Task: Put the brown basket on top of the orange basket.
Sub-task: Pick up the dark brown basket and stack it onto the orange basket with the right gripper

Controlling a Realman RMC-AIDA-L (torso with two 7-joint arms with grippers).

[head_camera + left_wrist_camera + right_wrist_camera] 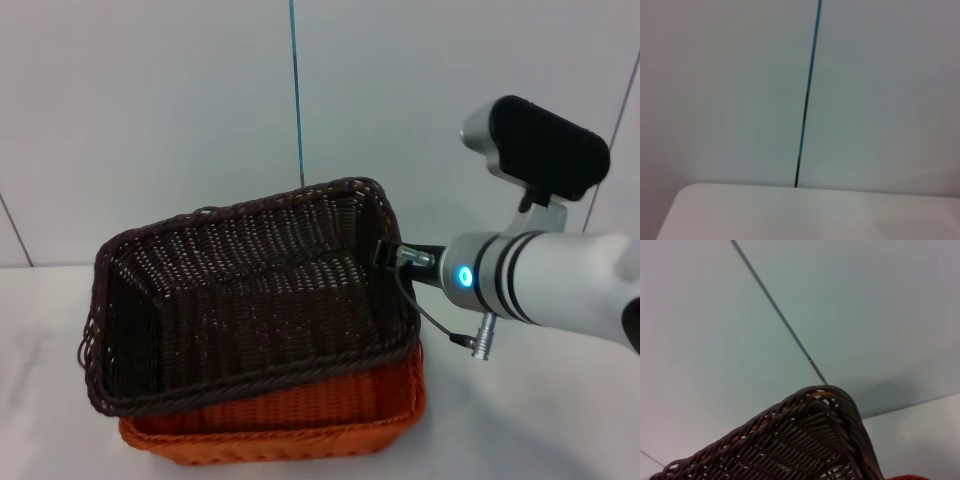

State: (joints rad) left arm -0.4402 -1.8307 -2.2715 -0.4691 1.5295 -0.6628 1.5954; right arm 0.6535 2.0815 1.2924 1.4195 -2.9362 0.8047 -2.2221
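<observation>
The brown basket [250, 290] lies tilted and skewed on top of the orange basket [300, 415], its right end raised and its front left corner hanging past the orange rim. My right gripper [388, 255] is at the middle of the brown basket's right rim, shut on it. In the right wrist view a corner of the brown basket [805, 440] fills the lower part, with a sliver of the orange basket [910, 477] beneath. My left gripper shows in no view.
Both baskets stand on a white table [520, 430] against a pale wall with a thin blue seam [296, 90]. The left wrist view holds only the wall and the table's edge [805, 190].
</observation>
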